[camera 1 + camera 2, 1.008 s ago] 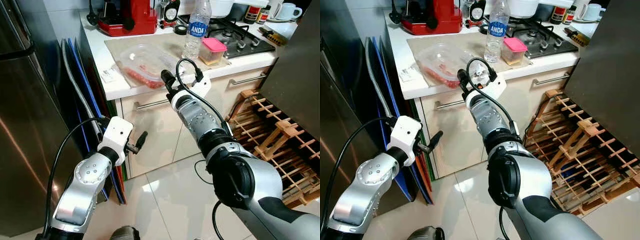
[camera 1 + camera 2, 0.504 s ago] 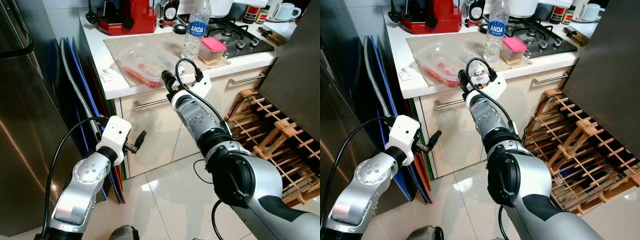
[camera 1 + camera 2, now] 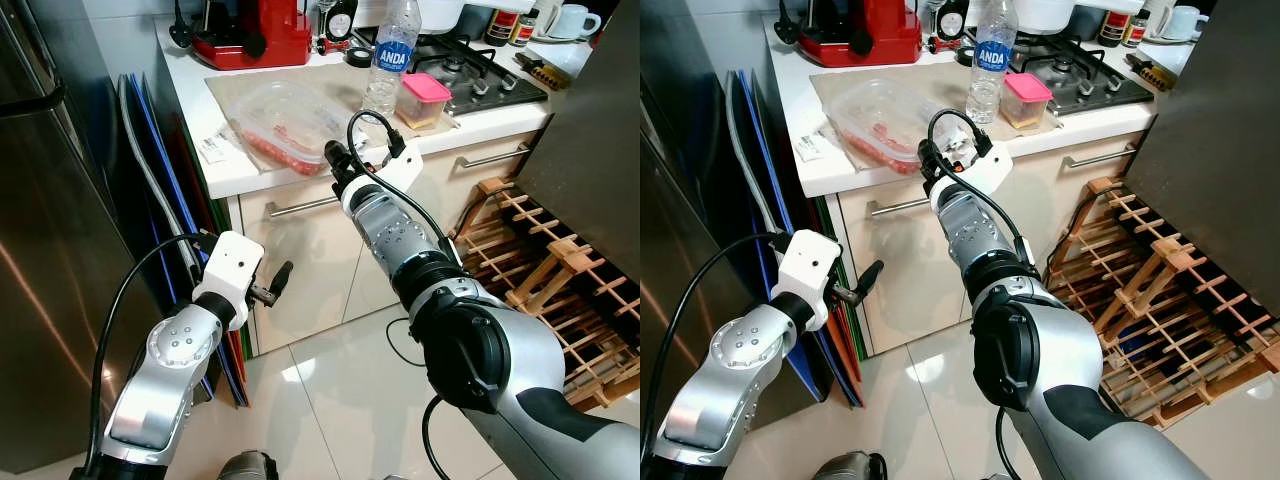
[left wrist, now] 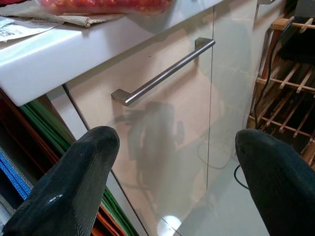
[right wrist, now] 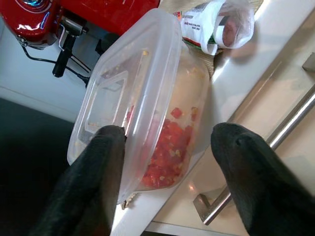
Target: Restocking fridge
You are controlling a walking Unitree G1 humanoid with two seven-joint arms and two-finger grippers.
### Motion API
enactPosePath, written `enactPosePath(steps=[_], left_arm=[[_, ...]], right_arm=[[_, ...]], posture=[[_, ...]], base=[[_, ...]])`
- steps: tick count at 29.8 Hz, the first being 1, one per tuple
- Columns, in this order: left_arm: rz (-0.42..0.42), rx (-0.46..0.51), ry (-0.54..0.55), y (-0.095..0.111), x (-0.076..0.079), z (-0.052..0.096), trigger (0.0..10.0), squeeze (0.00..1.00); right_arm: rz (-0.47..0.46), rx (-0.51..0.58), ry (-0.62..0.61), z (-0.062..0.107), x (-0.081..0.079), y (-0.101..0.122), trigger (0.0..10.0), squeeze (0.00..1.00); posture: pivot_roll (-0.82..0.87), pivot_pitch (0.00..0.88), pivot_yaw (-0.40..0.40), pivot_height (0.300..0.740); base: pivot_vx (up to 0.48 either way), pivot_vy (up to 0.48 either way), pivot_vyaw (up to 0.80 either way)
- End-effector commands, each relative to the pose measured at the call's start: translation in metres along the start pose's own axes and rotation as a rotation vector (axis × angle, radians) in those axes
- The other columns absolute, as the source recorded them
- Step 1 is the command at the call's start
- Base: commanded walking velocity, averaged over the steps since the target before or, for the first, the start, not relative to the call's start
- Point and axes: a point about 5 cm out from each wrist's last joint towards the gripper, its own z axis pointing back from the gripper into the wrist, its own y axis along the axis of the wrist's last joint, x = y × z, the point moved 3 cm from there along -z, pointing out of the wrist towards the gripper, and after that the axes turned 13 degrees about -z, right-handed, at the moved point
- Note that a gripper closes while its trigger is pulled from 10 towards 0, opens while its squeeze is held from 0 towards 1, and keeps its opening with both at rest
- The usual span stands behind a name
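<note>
Steel fridge at robot's left. White counter carries clear food container of red pieces near its front edge. Right gripper fingers spread, flanking the container. Left gripper low before the drawer handle, fingers spread, empty.

Tight approach at the counter edge, open floor below

The right gripper has its fingers spread at the near end of the clear food container, which sits near the counter's front edge; a water bottle and pink-lidded tub crowd its right, a red appliance stands behind. A crumpled bag lies just beside the container, possibly touching. The left gripper, fingers apart, faces bare cabinet front and drawer handle. A wooden rack blocks the right.
</note>
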Motion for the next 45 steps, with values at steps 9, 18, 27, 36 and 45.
enactPosePath(steps=[9, 18, 27, 36, 45], left_arm=[[0.002, 0.029, 0.022, 0.011, -0.003, -0.002, 10.0, 0.0], [0.006, 0.033, 0.024, 0.012, -0.003, -0.005, 10.0, 0.0], [0.002, 0.034, 0.029, 0.012, -0.004, -0.006, 10.0, 0.0], [0.062, 0.103, 0.116, 0.023, -0.016, -0.003, 10.0, 0.0], [0.129, 0.151, 0.193, 0.026, -0.024, 0.004, 10.0, 0.0]], right_arm=[[0.086, 0.042, 0.104, -0.004, -0.033, 0.004, 0.0, 0.0], [0.23, 0.114, 0.266, -0.002, -0.07, 0.015, 0.0, 0.0], [0.335, 0.109, 0.274, -0.001, -0.068, 0.011, 0.0, 0.0], [0.816, 0.356, 0.386, 0.014, -0.098, 0.031, 10.0, 0.0], [1.07, 0.619, 0.382, 0.085, -0.075, 0.069, 10.0, 0.0]], posture=[[0.14, 0.041, -0.053, 0.74], [0.13, 0.039, -0.048, 0.74], [0.13, 0.038, -0.047, 0.74], [0.13, 0.026, -0.044, 0.74], [0.07, 0.013, -0.051, 0.74]], base=[[0.0, 0.0, 0.0], [0.0, 0.0, 0.0], [0.0, 0.0, 0.0], [0.0, 0.0, 0.0], [0.0, 0.0, 0.0]])
